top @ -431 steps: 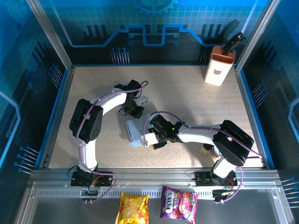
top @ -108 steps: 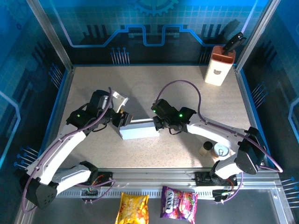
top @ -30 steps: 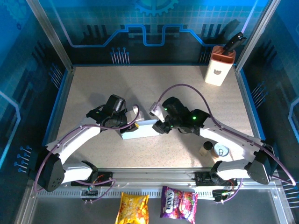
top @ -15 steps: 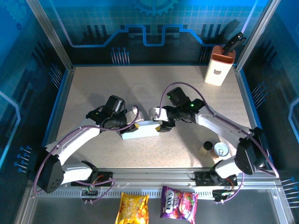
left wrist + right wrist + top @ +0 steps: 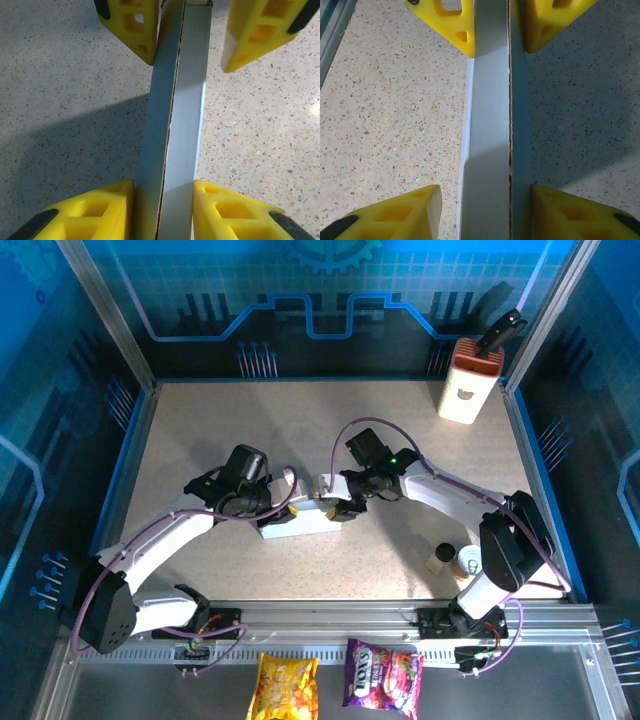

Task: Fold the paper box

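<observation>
One slim, creased grey paper box (image 5: 300, 524)

Paper box (image 5: 300, 521): pale grey-white thin cardboard, folded into long narrow closed form, lengthwise seam uppermost; held left-to-right over tabletop (image 5: 400, 430), mid-width, toward near side.

There's the box (image 5: 177, 125), running left to right across the middle of the speckled counter (image 5: 260, 130). The left end effector (image 5: 163, 200) clamps its left end, yellow fingers (image 5: 100, 210) pressed to both sides. At the right end, the right end effector (image 5: 187, 45) straddles it, one finger just off.
</observation>
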